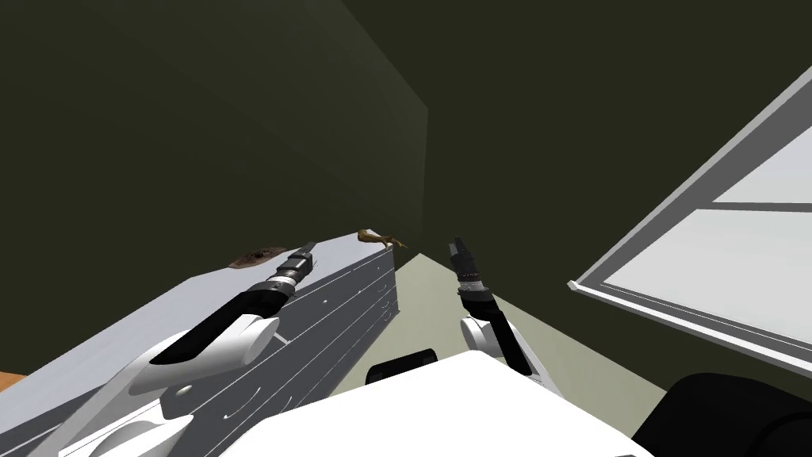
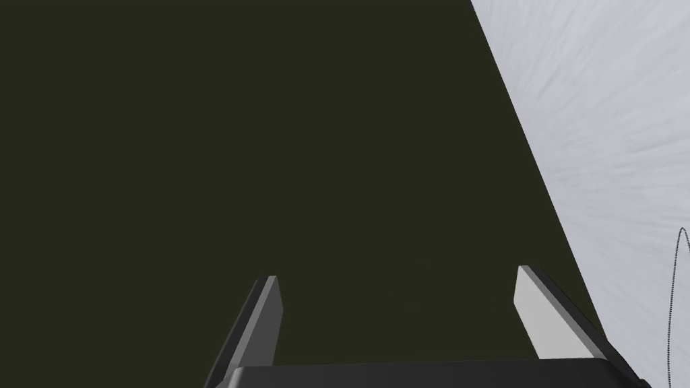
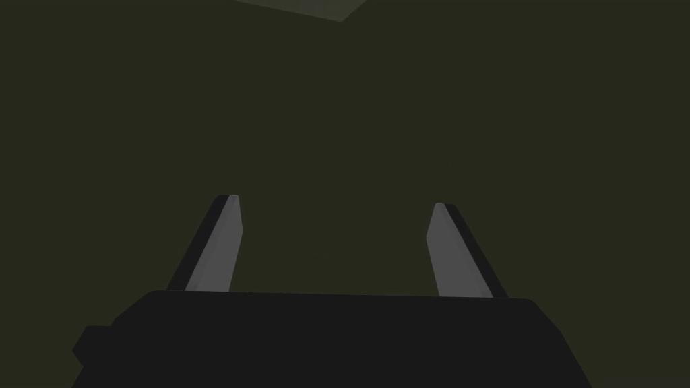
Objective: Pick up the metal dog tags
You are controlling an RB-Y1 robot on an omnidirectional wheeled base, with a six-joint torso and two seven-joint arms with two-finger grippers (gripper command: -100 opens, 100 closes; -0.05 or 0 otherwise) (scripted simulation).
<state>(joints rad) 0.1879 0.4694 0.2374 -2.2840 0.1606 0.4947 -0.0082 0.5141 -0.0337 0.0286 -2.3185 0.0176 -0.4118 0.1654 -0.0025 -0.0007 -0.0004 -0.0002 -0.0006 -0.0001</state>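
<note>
Step, we judge: approach | left gripper [image 2: 397, 275] spread wide, empty | dog-tag chain [image 2: 672, 296] on drawer unit top [image 2: 606, 135], just outside the jaws | next: recentre over chain, descend | right gripper [image 3: 333, 201] spread, empty

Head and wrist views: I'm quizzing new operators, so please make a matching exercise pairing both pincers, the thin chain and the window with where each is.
1 left pincer
2 right pincer
3 chain
4 window

A lying on the white drawer unit
B set in the wall to my right
C open, hovering at the drawer unit's top
D open, above the pale floor

Pairs: 1-C, 2-D, 3-A, 4-B
</note>
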